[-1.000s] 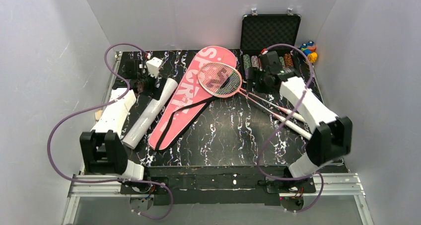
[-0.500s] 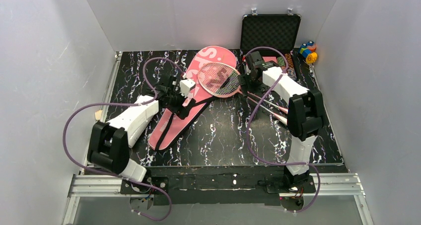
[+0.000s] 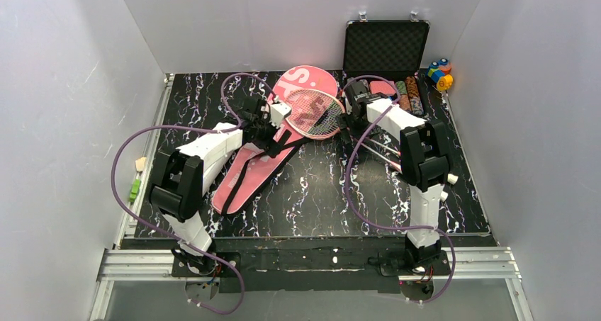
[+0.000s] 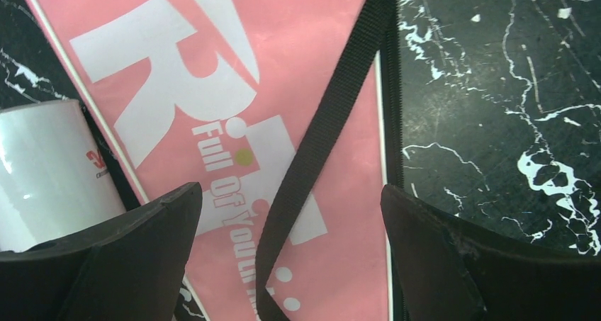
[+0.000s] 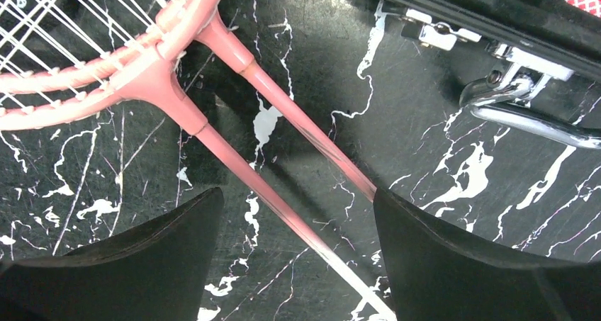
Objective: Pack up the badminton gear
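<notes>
On the black marbled desk (image 3: 319, 193), far half: pink bag (image 3: 244, 172) lies flat, slanting from the far middle toward the near left, wide end nearest the far edge. Black strap (image 4: 333, 115) lies loose across its lower right side.

Two rackets (image 3: 315, 112) rest with heads stacked on the wide end of the bag, shafts running off toward the right edge of the desk and passing under the right arm.

White tube (image 4: 49, 172) sits just beside the bag's left edge. It is partly hidden under the left arm from above and shows also in the left wrist view.

Left gripper (image 4: 289, 193) hovers over the narrowing middle of the bag, jaws wide, strap and bag below, holding nothing.

Right gripper (image 5: 298, 193) sits above the two shafts just past the racket heads, jaws wide, both shafts in the gap. Whether it touches them, cannot tell.

Far right corner: open black case (image 3: 386, 44), coloured blocks (image 3: 439, 71) just beside it
</notes>
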Motion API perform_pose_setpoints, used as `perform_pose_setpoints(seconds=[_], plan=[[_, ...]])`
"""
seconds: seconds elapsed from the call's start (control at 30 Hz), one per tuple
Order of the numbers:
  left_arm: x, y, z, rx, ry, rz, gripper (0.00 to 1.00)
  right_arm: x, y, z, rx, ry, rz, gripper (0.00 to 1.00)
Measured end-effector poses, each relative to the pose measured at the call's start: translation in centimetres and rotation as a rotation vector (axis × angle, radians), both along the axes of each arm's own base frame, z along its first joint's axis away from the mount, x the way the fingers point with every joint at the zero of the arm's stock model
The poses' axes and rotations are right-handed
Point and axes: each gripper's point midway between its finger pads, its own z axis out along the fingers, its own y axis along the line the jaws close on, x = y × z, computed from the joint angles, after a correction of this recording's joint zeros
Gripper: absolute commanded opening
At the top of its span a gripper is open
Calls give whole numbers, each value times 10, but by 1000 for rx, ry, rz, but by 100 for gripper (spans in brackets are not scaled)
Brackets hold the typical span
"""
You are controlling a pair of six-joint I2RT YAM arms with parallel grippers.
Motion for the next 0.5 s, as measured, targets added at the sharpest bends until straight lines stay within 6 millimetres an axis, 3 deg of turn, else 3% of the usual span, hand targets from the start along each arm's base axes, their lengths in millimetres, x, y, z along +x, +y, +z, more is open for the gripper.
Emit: perform_pose_setpoints(seconds=[0.23,0.4,0.5], plan=[[-4,-9,-3,-4,-7,-43,98,5,0,-3,-2,-18,1,71],[-13,-6,-14,8,18,-55,98,10,-1,-3,-11,-15,-4,51],[-15,-4,-18,16,21,-63,98,12,-2,-1,2,-17,-17,31]])
